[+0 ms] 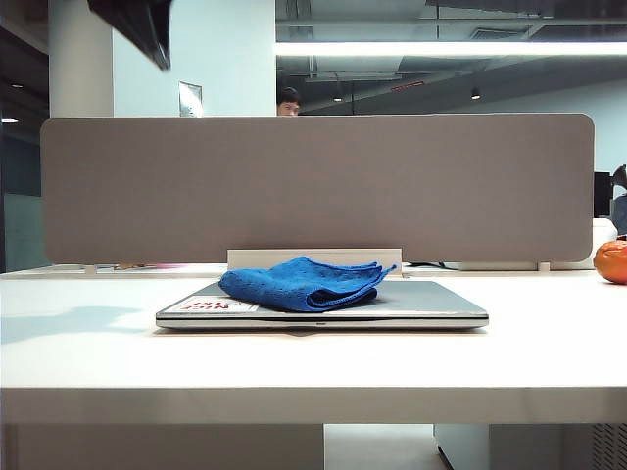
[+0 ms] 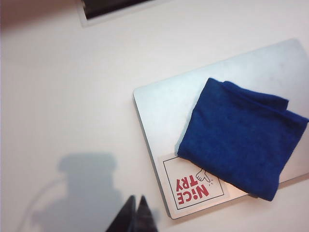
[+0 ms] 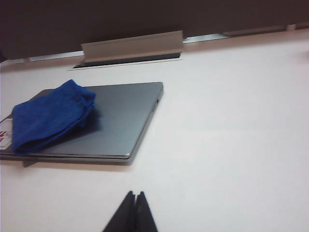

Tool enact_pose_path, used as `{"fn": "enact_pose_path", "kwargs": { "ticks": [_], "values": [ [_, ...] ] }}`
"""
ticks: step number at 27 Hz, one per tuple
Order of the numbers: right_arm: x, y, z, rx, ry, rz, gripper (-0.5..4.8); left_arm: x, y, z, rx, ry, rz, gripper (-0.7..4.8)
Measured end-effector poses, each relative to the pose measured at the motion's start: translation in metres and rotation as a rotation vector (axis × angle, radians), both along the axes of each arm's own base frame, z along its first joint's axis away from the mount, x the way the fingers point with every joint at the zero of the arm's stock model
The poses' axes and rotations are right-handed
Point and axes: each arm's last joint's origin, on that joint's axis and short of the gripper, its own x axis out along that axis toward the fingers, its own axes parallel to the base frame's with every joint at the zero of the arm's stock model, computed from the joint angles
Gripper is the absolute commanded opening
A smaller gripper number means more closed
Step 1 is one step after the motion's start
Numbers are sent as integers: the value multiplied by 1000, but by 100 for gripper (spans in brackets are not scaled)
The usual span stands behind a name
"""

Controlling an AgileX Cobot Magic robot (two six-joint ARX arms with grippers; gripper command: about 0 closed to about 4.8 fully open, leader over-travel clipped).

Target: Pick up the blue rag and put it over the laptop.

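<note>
**Rag on laptop lid, both grippers clear**

Nearest the exterior camera: front edge of white table (image 1: 294,377), bare.

Further back on table: one laptop (image 1: 431,304), closed, lying flat, silver-grey. One blue rag (image 1: 302,283) folded on its lid, resting toward the sticker end; rest of lid uncovered. Rag overlaps one corner of white sticker (image 2: 195,187) with red lettering "NICE TRY"; one sticker counted. Rag's folded edge slightly overhangs lid's long edge in left wrist view.

Left gripper (image 2: 134,215): raised above table beside laptop's sticker corner, fingers pressed together, holding nothing, apart from rag and laptop. Shadow cast on table directly beneath. In exterior view, only a dark part of an arm visible at top left, high over the table.

Right gripper (image 3: 132,212): above bare table, well apart from laptop, fingers pressed together, holding nothing.

Containers: none identified on table.

Behind laptop: one grey partition (image 1: 313,186), with one pale cable tray (image 3: 131,46) at its foot. One orange object (image 1: 611,260) at far right edge, partly cut off, kind not determinable. One person's head (image 1: 287,101) visible above partition.
</note>
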Motion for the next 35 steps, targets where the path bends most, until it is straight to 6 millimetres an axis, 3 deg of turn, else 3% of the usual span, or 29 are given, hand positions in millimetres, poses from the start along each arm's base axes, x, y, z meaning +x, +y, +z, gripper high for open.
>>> {"fn": "enact_pose_path", "kwargs": {
  "ticks": [3, 7, 9, 18, 21, 26, 30, 35],
  "values": [
    [0, -1, 0, -22, -3, -24, -5, -17, 6, 11, -14, -38, 0, -6],
    [0, -4, 0, -57, -7, -119, -5, -60, 22, 13, -30, -81, 0, -6],
    [1, -4, 0, -63, -7, -150, -5, -85, 31, 1, -39, -106, 0, -6],
    [1, -5, 0, -63, -6, -154, -5, -145, 53, -32, -78, -214, 0, -6],
    [1, -5, 0, -63, -7, -154, -5, -179, 66, -52, -95, -259, 0, -6],
    [1, -5, 0, -63, -6, -154, -5, -209, 77, -75, -120, -313, 2, -6],
    [1, -5, 0, -63, -6, -154, -5, -244, 90, -102, -179, -407, 36, -6],
    [1, -5, 0, -63, -6, -154, -5, -266, 99, -116, -211, -493, 40, -6]
  ]
}}
